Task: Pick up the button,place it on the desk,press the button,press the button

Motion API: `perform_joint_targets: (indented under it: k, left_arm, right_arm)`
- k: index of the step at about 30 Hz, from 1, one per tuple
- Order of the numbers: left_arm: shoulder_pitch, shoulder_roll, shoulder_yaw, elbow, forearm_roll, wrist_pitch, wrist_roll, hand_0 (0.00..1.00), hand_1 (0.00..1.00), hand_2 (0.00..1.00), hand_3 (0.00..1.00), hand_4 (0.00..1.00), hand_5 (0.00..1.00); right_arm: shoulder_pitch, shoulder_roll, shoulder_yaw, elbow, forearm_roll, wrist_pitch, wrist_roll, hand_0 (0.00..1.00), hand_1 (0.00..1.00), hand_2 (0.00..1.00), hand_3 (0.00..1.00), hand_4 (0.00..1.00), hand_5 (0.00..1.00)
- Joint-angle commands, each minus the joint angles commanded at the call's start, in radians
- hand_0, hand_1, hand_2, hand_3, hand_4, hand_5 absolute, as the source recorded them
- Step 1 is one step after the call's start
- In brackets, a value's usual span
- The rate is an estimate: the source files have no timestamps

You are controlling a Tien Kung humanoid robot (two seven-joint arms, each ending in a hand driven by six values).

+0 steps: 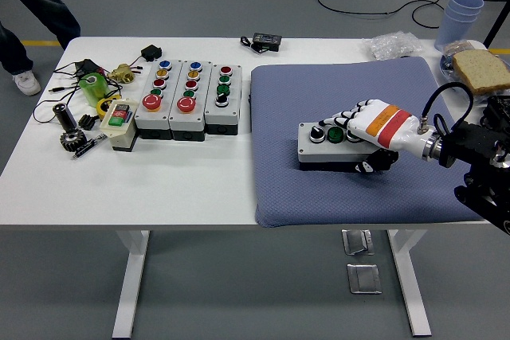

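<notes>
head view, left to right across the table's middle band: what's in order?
Black gear → small beige switch box → three grey button boxes in a row → blue mat → grey button box held in right hand → bread slice.

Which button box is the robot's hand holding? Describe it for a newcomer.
Start at the blue-grey mat covering the table's right half. The grey button box lies alone on it, clasped by the right hand. Unlike the three boxes left of the mat, it shows a green button between black knobs.
</notes>
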Motion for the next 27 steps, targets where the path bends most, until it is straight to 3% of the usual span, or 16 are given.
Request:
perform_joint_targets:
  k: [4, 5, 10, 11, 18, 27]
  left_arm:
    - [0.001, -0.001, -0.003, 0.0, 0.0, 0.0, 0.001, 0.666, 0.659, 0.662, 0.594, 0.347, 0.922]
    - [0.001, -0.001, -0.003, 0.0, 0.002, 0.0, 0.001, 0.665, 0.659, 0.663, 0.594, 0.347, 0.922]
    - [0.004, -0.002, -0.005, 0.0, 0.006, -0.001, 0.002, 0.665, 0.659, 0.663, 0.594, 0.347, 0.922]
    - [0.004, -0.002, -0.005, 0.0, 0.006, -0.001, 0.002, 0.665, 0.659, 0.663, 0.594, 0.348, 0.923]
    - [0.009, -0.003, -0.006, 0.0, 0.015, -0.003, 0.004, 0.666, 0.659, 0.662, 0.594, 0.347, 0.921]
    - [0.017, -0.005, -0.002, 0.0, 0.019, -0.005, 0.004, 0.665, 0.659, 0.663, 0.595, 0.347, 0.919]
  right_arm:
    - [-0.008, -0.002, 0.01, 0.004, 0.011, 0.017, 0.005, 0.869, 0.674, 0.804, 0.958, 0.921, 0.014]
    - [-0.01, -0.002, 0.011, 0.004, 0.013, 0.023, 0.006, 0.9, 0.763, 0.871, 0.974, 0.919, 0.013]
    - [-0.015, -0.001, 0.008, 0.008, 0.019, 0.046, 0.003, 0.9, 0.763, 0.871, 0.974, 0.919, 0.013]
    - [-0.015, -0.001, 0.007, 0.008, 0.019, 0.047, 0.003, 0.907, 0.835, 0.935, 0.989, 0.919, 0.01]
    - [-0.026, -0.008, 0.013, 0.02, 0.026, 0.058, -0.001, 0.918, 0.848, 0.948, 0.995, 0.918, 0.014]
    - [-0.063, -0.063, 0.099, 0.148, 0.069, 0.068, 0.011, 0.933, 0.871, 0.984, 0.998, 0.924, 0.021]
